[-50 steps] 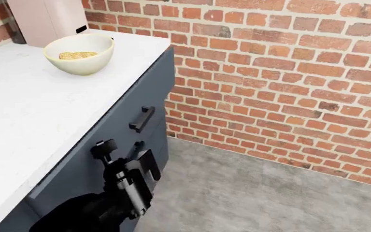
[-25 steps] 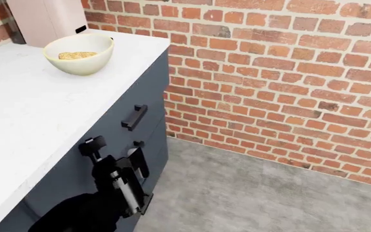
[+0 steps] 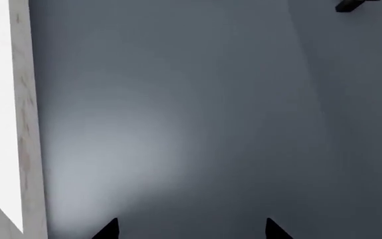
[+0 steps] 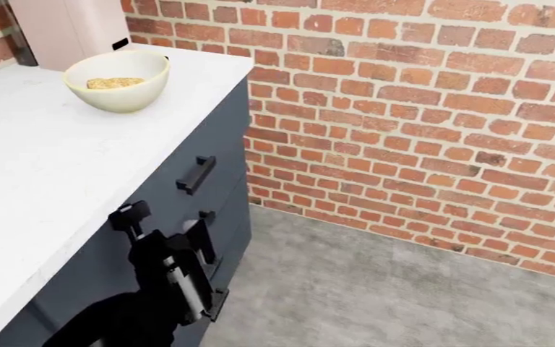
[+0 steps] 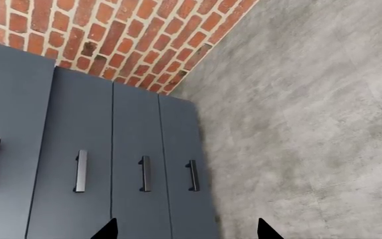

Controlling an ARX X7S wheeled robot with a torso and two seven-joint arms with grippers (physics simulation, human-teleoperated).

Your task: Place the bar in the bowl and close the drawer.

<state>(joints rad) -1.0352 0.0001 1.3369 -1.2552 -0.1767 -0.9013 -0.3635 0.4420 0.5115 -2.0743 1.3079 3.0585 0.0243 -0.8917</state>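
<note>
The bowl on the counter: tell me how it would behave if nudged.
The bowl looks like glazed ceramic, so probably rigid, fairly heavy and breakable. On the smooth white countertop it would likely slide rather than tip. The bar inside seems loose and may shift.

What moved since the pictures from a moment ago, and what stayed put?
The drawer slid further in: its front, which stuck out past the counter edge a second ago, now sits about flush under it, and its black handle has shifted back with it. The left gripper followed, pressing in against the front. Nothing was grabbed or let go. The bowl with the bar inside stayed where it was.
</note>
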